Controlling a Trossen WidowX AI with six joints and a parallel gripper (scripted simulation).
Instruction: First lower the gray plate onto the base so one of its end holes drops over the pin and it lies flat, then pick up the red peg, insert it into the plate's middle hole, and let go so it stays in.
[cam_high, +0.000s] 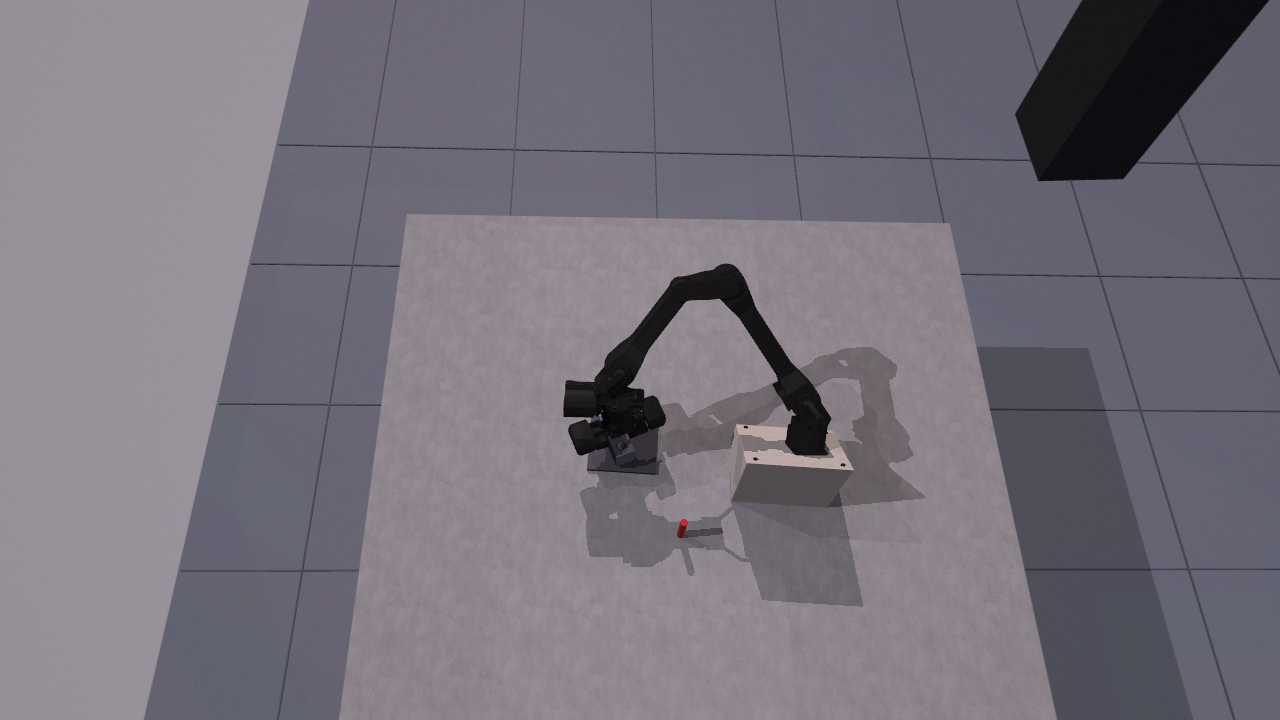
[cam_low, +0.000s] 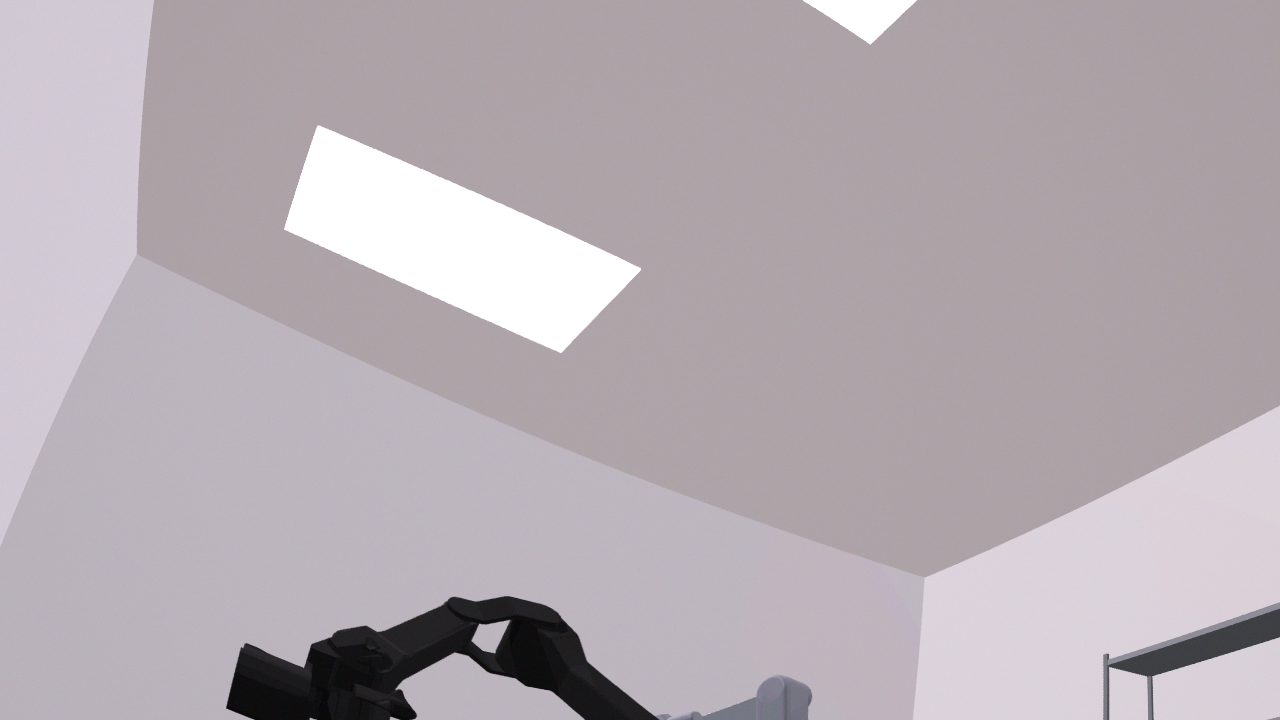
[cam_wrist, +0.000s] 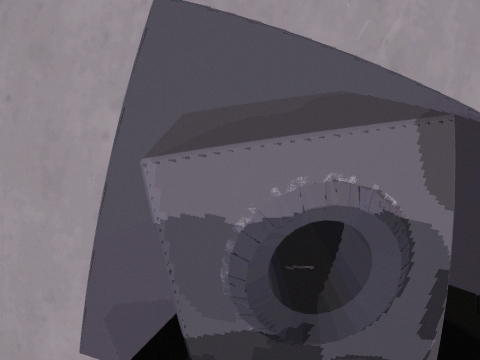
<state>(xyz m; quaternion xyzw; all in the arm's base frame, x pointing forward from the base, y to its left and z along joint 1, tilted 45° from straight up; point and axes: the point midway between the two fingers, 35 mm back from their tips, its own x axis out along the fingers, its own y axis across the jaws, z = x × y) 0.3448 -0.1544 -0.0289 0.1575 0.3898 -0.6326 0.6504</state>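
1. The gripper (cam_high: 617, 437) hung over the base (cam_high: 646, 465) at the left of the worktop (cam_high: 501, 358), pointing straight down, which I judged was meant to bring the plate in level.
2. Its fingers were clenched on the plate (cam_wrist: 300, 247), holding it across its width; the fingertips themselves showed at the bottom corners of the wrist view.
3. In the wrist view the plate filled most of the frame, one hole (cam_wrist: 320, 267) showing whole, with the darker base (cam_wrist: 200, 54) behind it.
4. No pin showed anywhere, so I could not tell whether an end hole was over it, nor whether the plate touched the base yet; I judged the first step unfinished.
5. Holding the plate by its sides left the holes uncovered, which should let a hole take the pin.
6. Further right, the peg (cam_high: 682, 527) stood upright on the worktop, well apart from the base, untouched and waiting for the second step.
7. At the far right the arm's mount (cam_high: 787, 465) sat beyond the peg.
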